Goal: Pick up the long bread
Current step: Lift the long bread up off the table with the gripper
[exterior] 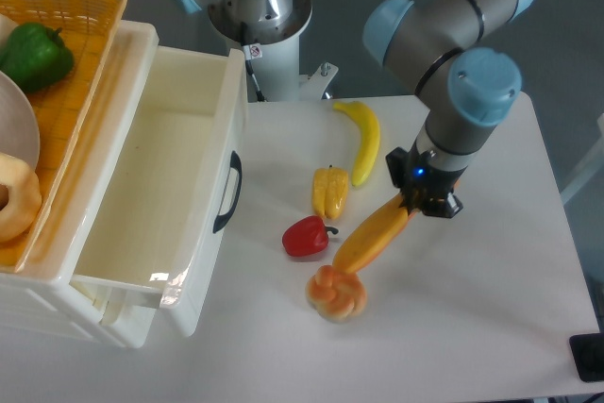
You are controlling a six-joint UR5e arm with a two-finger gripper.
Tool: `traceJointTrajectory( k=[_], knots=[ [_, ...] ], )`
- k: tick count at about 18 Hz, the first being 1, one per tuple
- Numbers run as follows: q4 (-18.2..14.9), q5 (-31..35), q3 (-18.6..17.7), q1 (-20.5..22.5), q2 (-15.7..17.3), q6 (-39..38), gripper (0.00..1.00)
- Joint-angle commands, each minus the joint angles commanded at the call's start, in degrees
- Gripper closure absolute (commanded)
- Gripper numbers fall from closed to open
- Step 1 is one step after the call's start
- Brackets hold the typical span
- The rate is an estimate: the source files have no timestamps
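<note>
The long bread (370, 238) is a smooth orange-yellow loaf held diagonally in the air above the middle of the table. Its lower left end appears next to a small knotted bun (336, 294). Its upper right end runs in under my gripper (427, 203). The gripper points down over that end and looks shut on it, with dark fingers (449, 207) on either side. The gripper body hides the fingertips and the very end of the loaf.
A red pepper (305, 237), a small yellow pepper (329, 193) and a curved banana (364, 140) lie left of and behind the bread. A white open drawer (160, 186) stands at the left. Above it is an orange basket (90, 54) holding a green pepper (36, 56).
</note>
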Motion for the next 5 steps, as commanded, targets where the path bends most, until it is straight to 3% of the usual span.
traceJointTrajectory(
  k=[5],
  knots=[
    [-0.09, -0.17, 0.0, 1.05, 0.44, 0.0, 1.0]
  ],
)
